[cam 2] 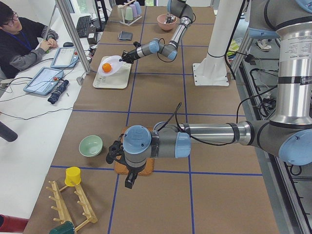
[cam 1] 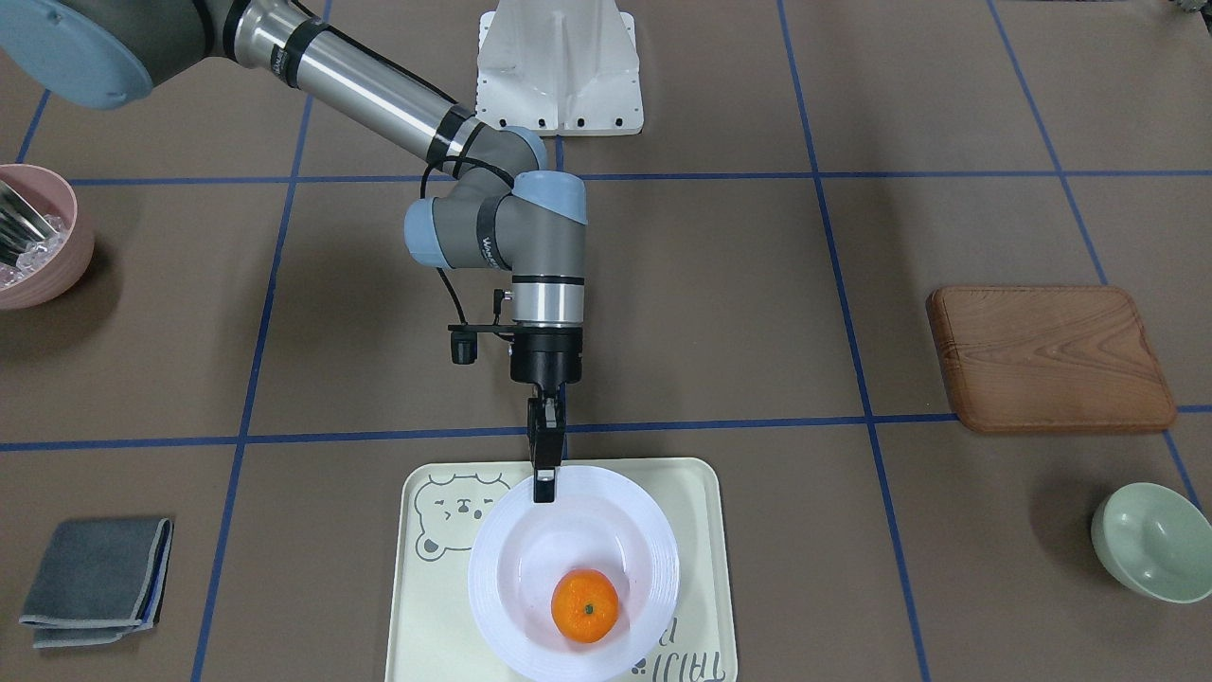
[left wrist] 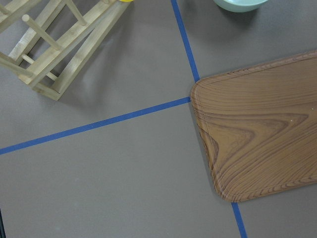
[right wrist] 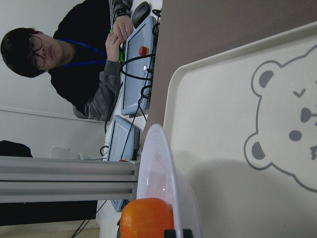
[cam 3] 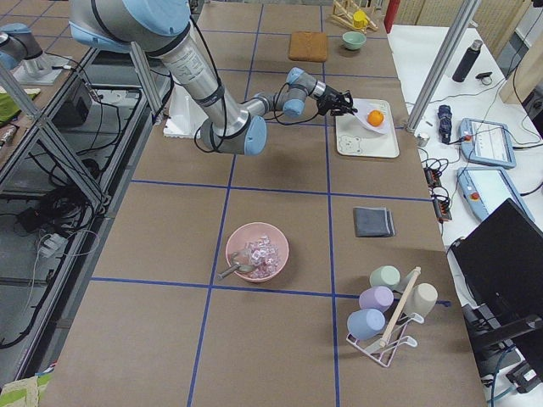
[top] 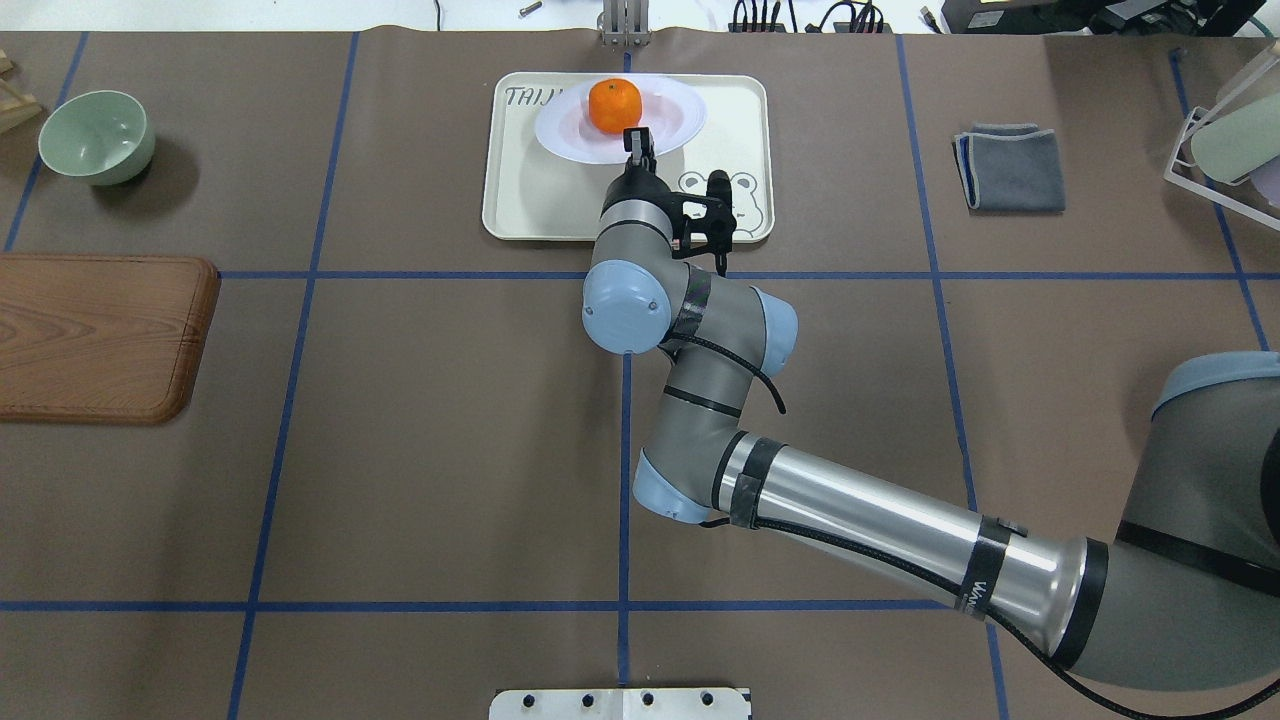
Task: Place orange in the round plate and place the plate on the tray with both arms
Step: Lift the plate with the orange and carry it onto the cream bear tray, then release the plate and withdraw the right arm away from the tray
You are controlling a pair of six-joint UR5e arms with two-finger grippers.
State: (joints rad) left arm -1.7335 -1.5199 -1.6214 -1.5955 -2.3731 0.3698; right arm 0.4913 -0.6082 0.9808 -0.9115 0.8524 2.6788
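The orange [cam 1: 585,605] lies in the sunken centre of the white round plate [cam 1: 502,578]. My right gripper [cam 1: 543,491] is shut on the plate's rim, on the side nearest the robot's base. The plate hangs tilted over the cream tray [cam 1: 426,606], and in the right wrist view the plate [right wrist: 161,163] throws a shadow on the tray [right wrist: 218,124] beside the bear drawing. Whether the plate touches the tray is unclear. My left gripper [cam 2: 129,181] shows only in the exterior left view, pointing down beside the wooden board [cam 2: 146,168]. It is wide open.
A wooden board [cam 1: 1051,358] and a pale green bowl [cam 1: 1150,540] lie on the robot's left. A pink bowl [cam 1: 38,237] and a folded grey cloth [cam 1: 99,580] are on its right. A wooden rack [left wrist: 54,44] stands near the left arm. A person [cam 2: 24,39] sits by the tray's end.
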